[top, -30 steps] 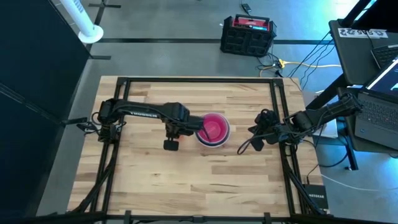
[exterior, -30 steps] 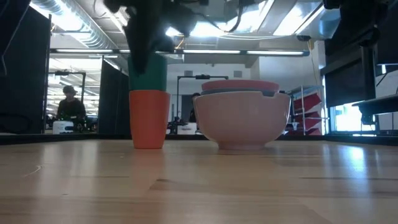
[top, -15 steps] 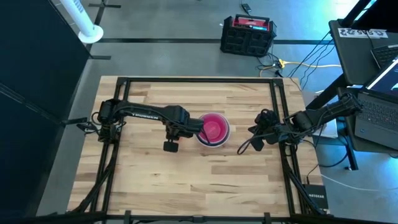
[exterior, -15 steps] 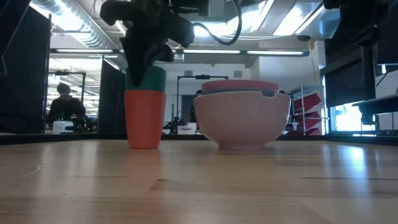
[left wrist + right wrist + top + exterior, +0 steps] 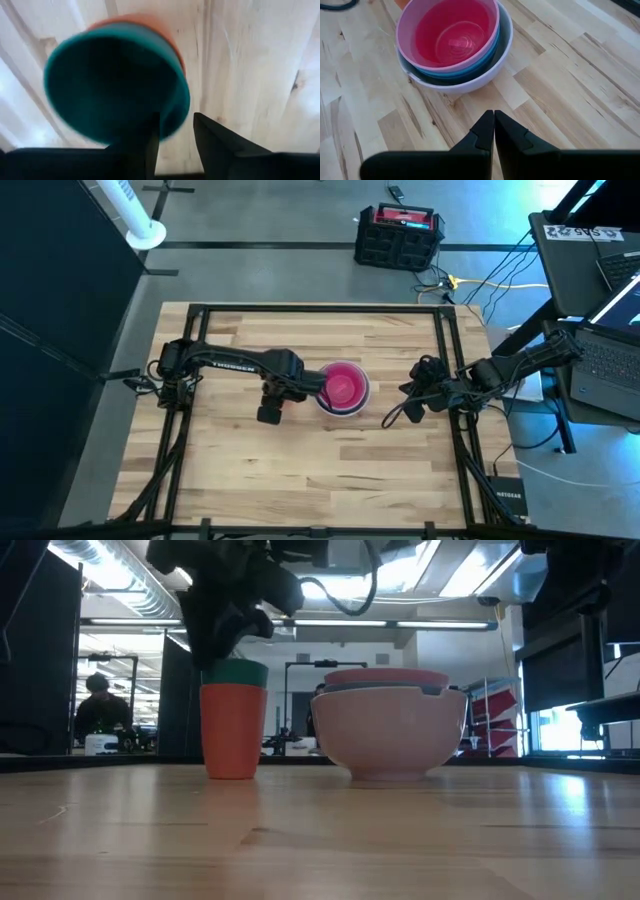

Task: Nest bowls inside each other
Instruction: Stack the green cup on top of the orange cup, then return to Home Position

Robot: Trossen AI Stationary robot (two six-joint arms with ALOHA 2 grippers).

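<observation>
The bowls (image 5: pixel 452 47) stand nested in one stack at the table's middle: white outside, blue and teal within, pale pink and magenta innermost (image 5: pixel 343 388). To its left a green cup (image 5: pixel 235 673) sits inside a red cup (image 5: pixel 235 732) standing upright on the table. My left gripper (image 5: pixel 173 137) points straight down over the cups, open, with one finger inside the green cup's rim and one outside. My right gripper (image 5: pixel 493 125) is shut and holds nothing, hovering to the right of the stack (image 5: pixel 400 408). My left gripper stands over the green cup's rim (image 5: pixel 175 117) from above, a finger on each side of the wall. I cannot tell whether either finger touches the cup. The cup rests in the red cup on its own.
Black frame rails (image 5: pixel 445 360) run along the table's edges. Bare wood lies toward the near edge (image 5: pixel 320 470). Off the table are a black and red crate (image 5: pixel 400 235) and a laptop (image 5: pixel 610 360). A person (image 5: pixel 100 705) shows in the room behind.
My left gripper has opened and let go of the green cup. The cup has sunk deeper into the red cup, so that only its rim band shows above it.
</observation>
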